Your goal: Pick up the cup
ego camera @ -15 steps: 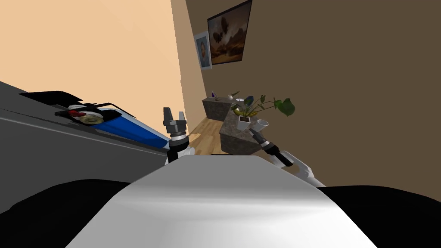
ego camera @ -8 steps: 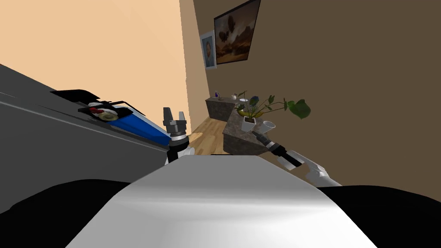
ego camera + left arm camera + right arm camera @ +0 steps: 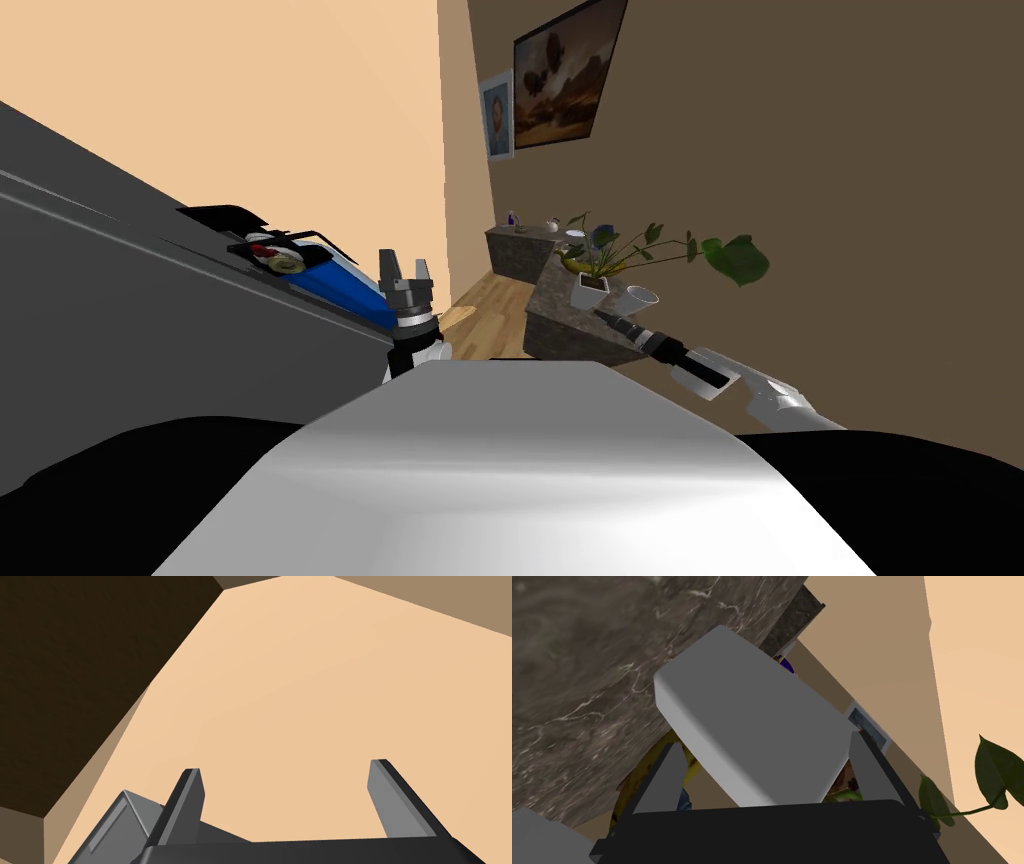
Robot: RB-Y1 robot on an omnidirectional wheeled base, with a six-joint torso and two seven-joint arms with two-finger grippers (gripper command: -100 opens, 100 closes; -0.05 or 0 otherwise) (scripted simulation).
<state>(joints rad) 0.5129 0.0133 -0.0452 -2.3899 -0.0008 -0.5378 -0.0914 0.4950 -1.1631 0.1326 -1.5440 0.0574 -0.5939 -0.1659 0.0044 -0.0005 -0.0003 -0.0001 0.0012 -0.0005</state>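
1. The left claw (image 3: 405, 263) is raised by the chest, spread open and empty, well apart from the cup.
2. The right claw (image 3: 764, 741) is nearer. Its fingers are spread wide and point at the white plant pot, apparently without pressing it.
3. The cup is plain white, smooth and tapered. It sits on the dark, marble-veined tabletop (image 3: 577, 676), outside the gap.
4. Just beyond lies a yellow banana.
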